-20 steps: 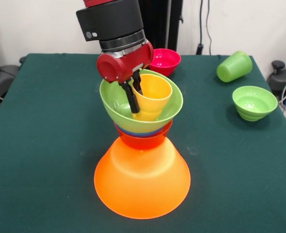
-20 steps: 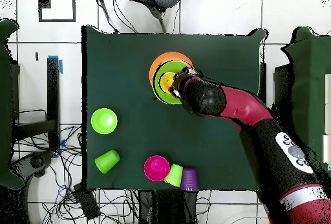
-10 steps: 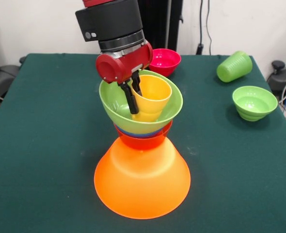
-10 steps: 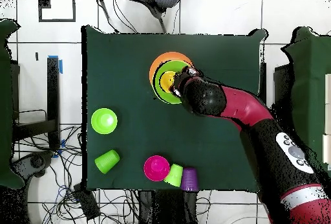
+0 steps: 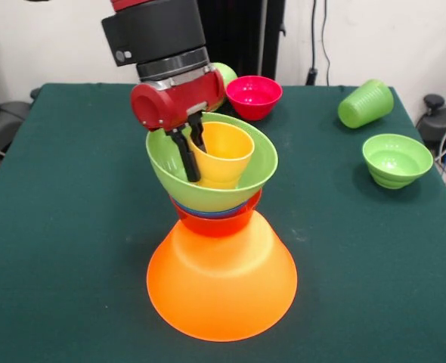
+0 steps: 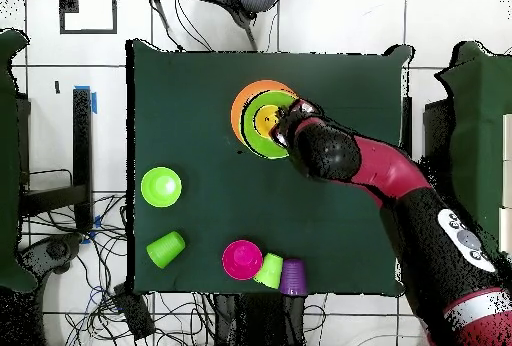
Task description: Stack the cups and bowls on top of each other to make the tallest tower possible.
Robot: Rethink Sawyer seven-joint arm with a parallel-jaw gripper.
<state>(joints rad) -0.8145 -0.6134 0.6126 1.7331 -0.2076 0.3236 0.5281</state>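
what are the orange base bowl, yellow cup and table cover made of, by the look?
Orange bowl: likely glossy moulded plastic; smooth wall with soft highlights, faintly translucent.
Yellow cup: probably plastic too; thin even rim, slight sheen. Ribbing is not clear from here.
Table cover: looks like dark green matte fabric, felt-like; no reflections, fine uniform texture.

Bright, even light; soft shadows; mild glare on the orange bowl (image 5: 221, 283).

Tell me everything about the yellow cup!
The yellow cup is glossy plastic, wider at its open top, and stands upright inside the big light green bowl at the tower's top. The gripper pinches its rim, one finger inside, one outside. From overhead it shows as a yellow circle.
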